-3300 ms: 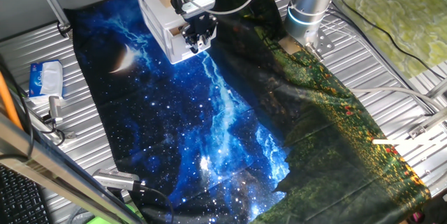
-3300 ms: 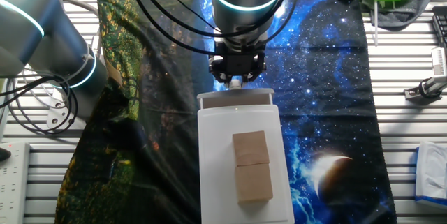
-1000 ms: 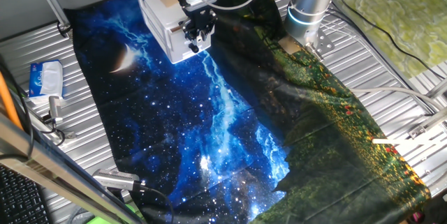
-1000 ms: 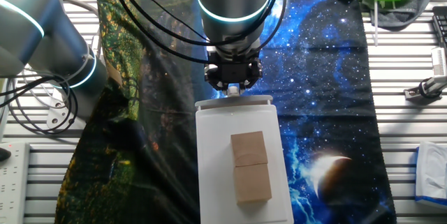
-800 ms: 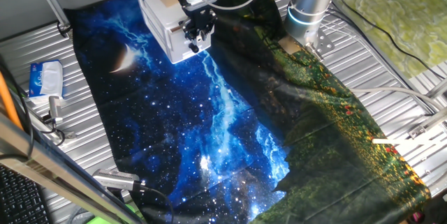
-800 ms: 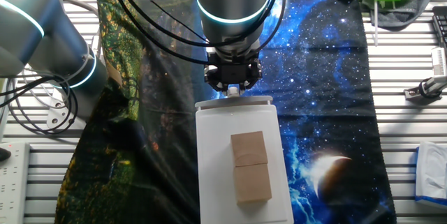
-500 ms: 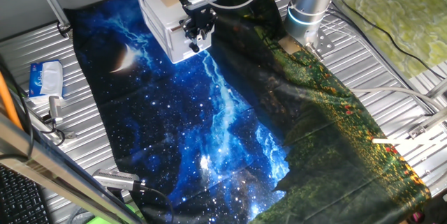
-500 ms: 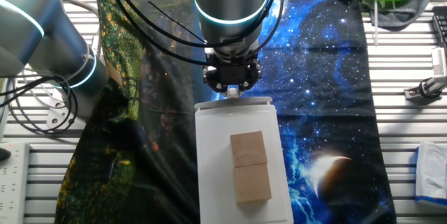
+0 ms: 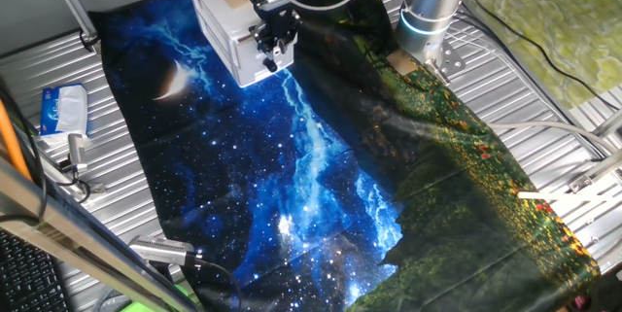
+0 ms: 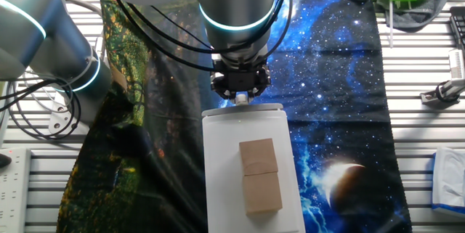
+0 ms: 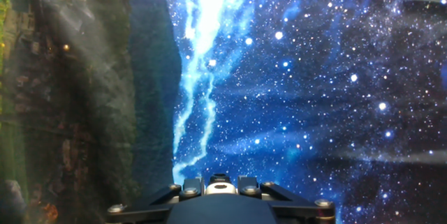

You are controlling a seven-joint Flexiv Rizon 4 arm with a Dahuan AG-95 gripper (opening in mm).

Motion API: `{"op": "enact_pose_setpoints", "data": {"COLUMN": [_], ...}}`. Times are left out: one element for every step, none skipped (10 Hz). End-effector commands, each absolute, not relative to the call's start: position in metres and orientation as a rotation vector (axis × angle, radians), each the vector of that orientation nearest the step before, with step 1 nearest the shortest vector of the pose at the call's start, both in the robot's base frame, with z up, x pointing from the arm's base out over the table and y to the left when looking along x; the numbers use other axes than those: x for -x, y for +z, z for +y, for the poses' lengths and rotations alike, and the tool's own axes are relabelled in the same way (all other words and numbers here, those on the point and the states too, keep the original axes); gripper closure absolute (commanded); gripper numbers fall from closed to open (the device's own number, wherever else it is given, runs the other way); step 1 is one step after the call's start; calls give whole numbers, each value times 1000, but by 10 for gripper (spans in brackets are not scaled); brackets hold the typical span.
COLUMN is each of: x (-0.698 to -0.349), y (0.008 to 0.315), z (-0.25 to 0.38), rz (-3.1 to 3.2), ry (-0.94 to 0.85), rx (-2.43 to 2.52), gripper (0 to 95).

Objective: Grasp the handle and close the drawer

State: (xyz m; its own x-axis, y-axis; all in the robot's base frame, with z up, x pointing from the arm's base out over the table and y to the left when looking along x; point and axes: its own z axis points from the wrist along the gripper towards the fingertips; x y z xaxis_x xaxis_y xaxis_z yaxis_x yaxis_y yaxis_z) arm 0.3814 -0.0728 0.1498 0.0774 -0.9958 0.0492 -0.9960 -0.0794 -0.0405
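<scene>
A smooth white box-shaped cabinet (image 10: 245, 160), topped by two plain tan blocks (image 10: 260, 175), is seen on the star-printed cloth (image 10: 341, 66) over the ribbed metal table (image 10: 421, 80). The end effector (image 10: 240, 96) is pointed down against the cabinet's front, closed on the small round white handle (image 10: 240, 99), also seen between the fingers (image 11: 246, 182) in the hand view. Compared with 3.3 s ago, the drawer (image 10: 243, 107) has been pushed nearly flush with the cabinet.

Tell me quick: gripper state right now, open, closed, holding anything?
Gripper: closed on the handle, a small white knob at the front of the drawer; the fingers sit tight on either side of it.
</scene>
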Motion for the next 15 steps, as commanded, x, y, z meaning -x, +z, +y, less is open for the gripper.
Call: {"op": "enact_pose_setpoints", "data": {"x": [-381,-381,-381,-380,-380,-380,-380,-380,-380,-380,-380,-380,-379,-379,-379], "y": [150,150,150,150,150,151,152,153,153,153,152,152,152,152,152], "z": [-73,-73,-73,-73,-73,-74,-75,-75,-75,-75,-75,-75,-76,-76,-77], "rz": [-2137,-2142,-2145,-2150,-2155,-2168,-2176,-2176,-2177,-2176,-2177,-2176,-2172,-2169,-2161], "ry": [96,96,98,107,115,112,104,108,108,110,110,113,116,119,125], "rx": [-2303,-2300,-2301,-2313,-2316,-2317,-2321,-2324,-2325,-2325,-2328,-2330,-2332,-2335,-2348], "gripper": [950,950,950,950,950,950,950,950,950,950,950,950,950,950,950]}}
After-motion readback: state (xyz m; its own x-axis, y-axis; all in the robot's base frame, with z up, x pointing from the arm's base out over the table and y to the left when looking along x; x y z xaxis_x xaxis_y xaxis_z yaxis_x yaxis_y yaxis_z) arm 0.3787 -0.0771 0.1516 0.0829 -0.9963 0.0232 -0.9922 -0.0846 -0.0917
